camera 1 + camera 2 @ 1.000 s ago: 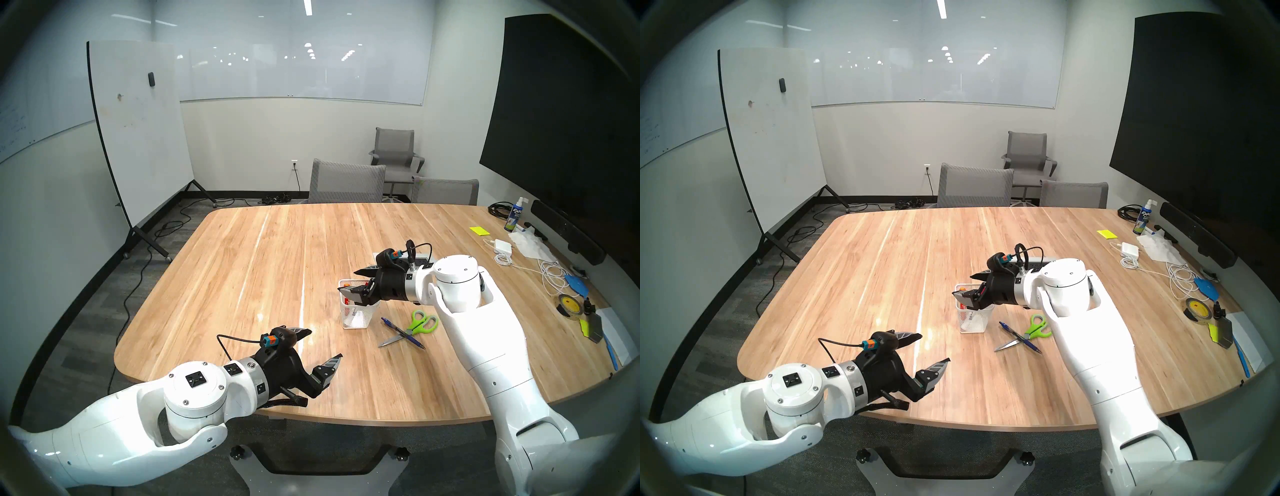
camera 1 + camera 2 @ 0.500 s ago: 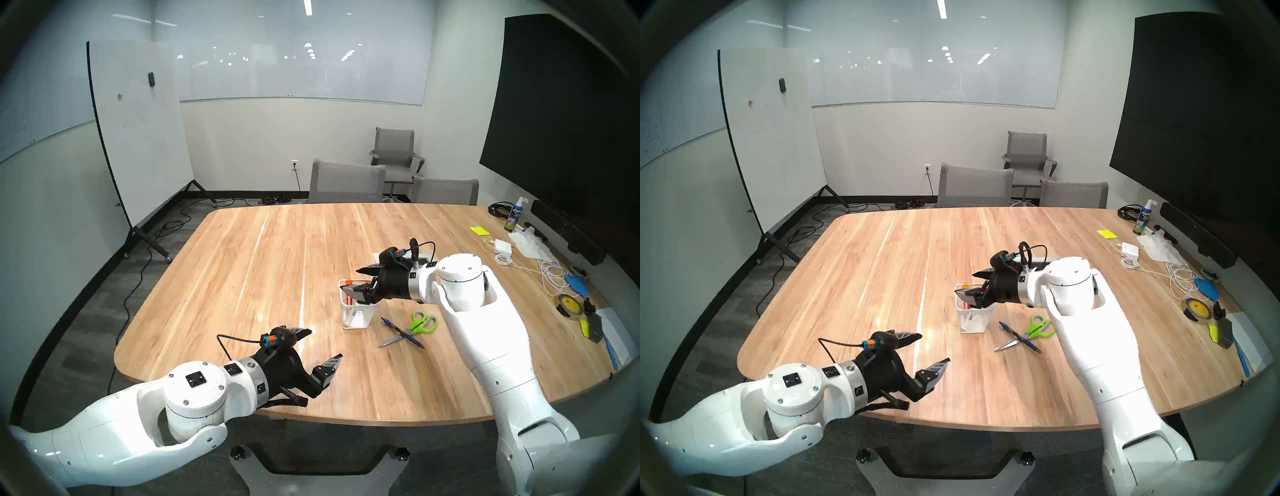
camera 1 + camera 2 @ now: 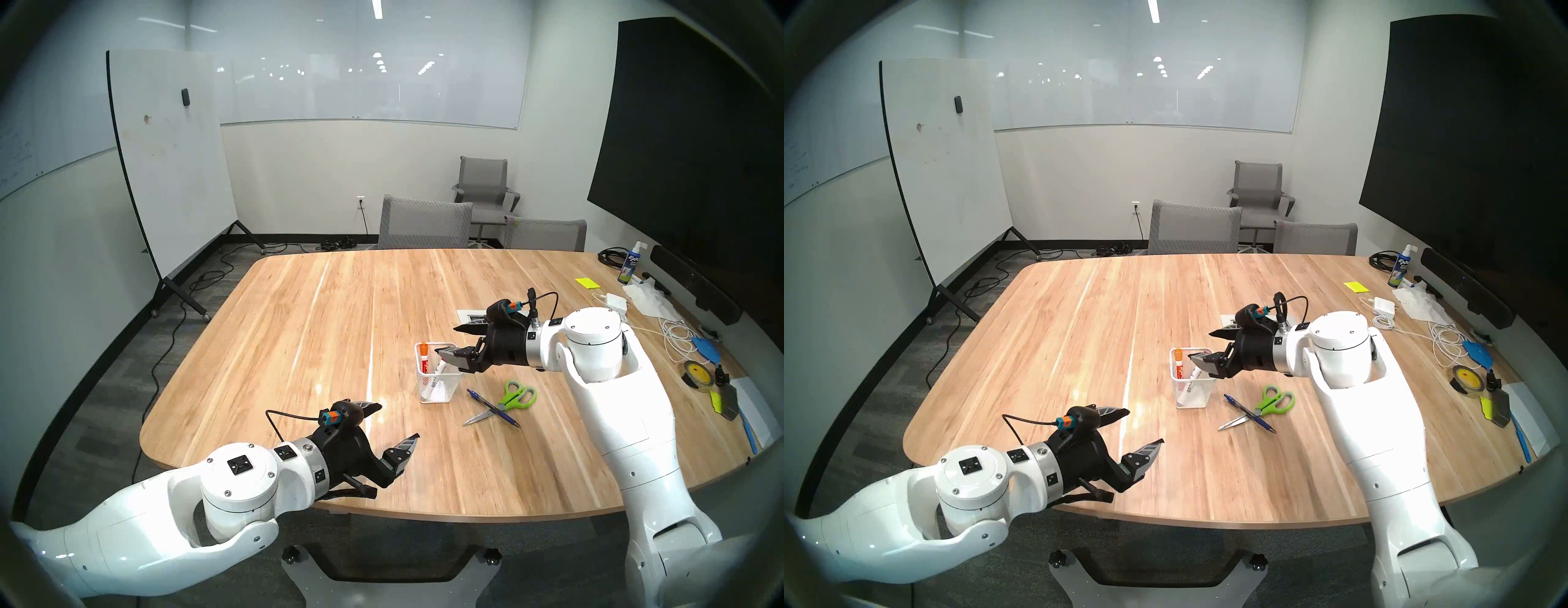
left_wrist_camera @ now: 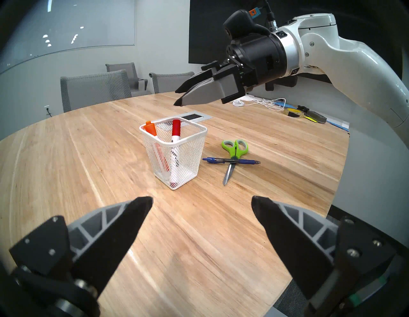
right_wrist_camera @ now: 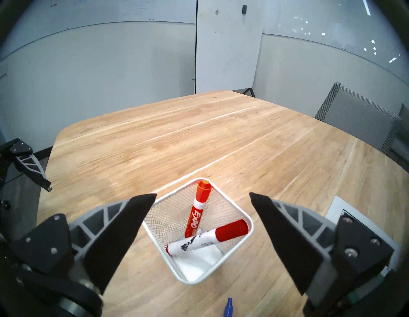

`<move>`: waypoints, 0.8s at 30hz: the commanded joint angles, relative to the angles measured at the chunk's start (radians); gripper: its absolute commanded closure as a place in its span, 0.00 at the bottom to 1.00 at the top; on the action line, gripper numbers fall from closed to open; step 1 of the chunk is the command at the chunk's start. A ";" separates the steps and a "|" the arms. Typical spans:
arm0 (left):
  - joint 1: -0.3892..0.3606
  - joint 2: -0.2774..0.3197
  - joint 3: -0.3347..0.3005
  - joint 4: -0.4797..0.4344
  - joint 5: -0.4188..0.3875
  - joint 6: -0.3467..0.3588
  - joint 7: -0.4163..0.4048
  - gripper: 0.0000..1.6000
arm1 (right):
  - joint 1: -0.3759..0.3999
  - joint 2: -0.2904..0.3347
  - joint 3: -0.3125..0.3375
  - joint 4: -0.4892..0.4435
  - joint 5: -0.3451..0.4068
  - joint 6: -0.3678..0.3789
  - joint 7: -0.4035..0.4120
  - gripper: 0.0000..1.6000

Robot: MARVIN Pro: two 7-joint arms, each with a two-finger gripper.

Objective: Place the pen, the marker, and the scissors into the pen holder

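The white mesh pen holder stands mid-table. Inside it lean an orange-capped marker and a red-capped marker. Just right of the holder, the blue pen lies crossed over the green-handled scissors. My right gripper hovers open and empty above the holder's right rim. My left gripper is open and empty near the table's front left.
A grey outlet plate is set into the table behind the holder. Along the right side lie white cables, a charger, a tape roll, a spray bottle and a yellow note pad. Grey chairs stand at the far edge.
My right gripper has risen a little and shifted slightly to the right, still over the pen holder, and the red-capped marker now leans free inside it. The left arm has not moved.
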 commanded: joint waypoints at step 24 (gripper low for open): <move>-0.001 -0.002 -0.002 -0.015 0.001 -0.009 -0.002 0.00 | -0.074 0.219 0.099 -0.088 -0.043 -0.027 0.156 0.00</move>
